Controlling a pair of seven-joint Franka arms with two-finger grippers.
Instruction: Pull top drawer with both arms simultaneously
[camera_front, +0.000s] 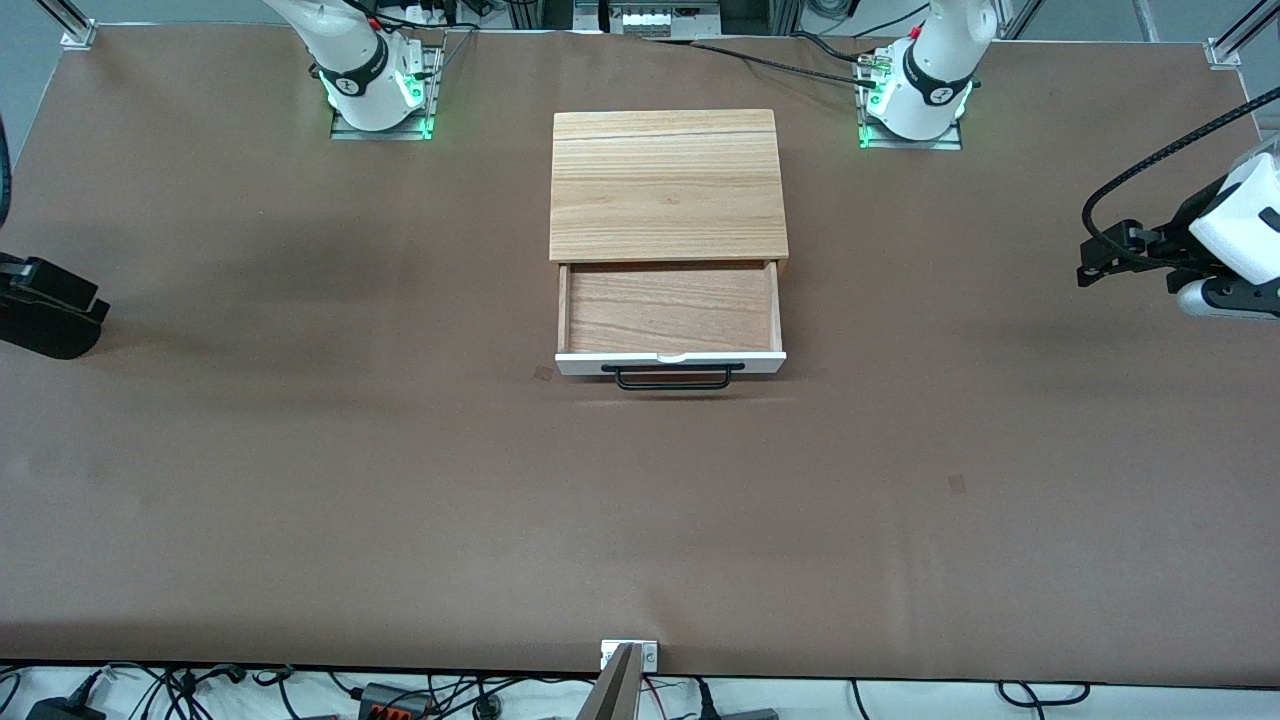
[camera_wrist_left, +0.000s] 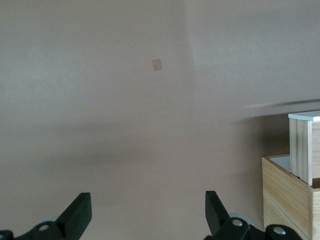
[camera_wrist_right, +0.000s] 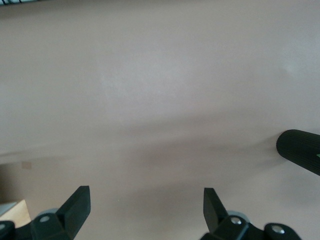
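The right gripper (camera_wrist_right: 145, 205) hangs over bare table (camera_front: 300, 450) at the right arm's end, well apart from the cabinet (camera_front: 665, 185); in the front view only a black part of that arm (camera_front: 45, 305) shows at the edge. Its wrist view shows both fingers (camera_wrist_right: 75, 205) spread wide with nothing between them, brown table below, and a dark ribbed cylinder (camera_wrist_right: 300, 150) at one edge. The cabinet, of light wood, stands mid-table between the two bases. The top drawer (camera_front: 670, 310) is pulled out toward the front camera, its reddish-brown inside bare, its white front panel (camera_front: 670, 362) at the near end and the black bar handle (camera_front: 672, 378) just in front of that. No gripper touches the handle. The left gripper (camera_wrist_left: 147, 212) is over the table at the left arm's end, also well apart from the drawer; the front view shows its white and black wrist (camera_front: 1225, 240) with a black cable looped to it. Its fingers (camera_wrist_left: 77, 212) stand wide apart and hold nothing, and its wrist view shows a corner of the cabinet and drawer.
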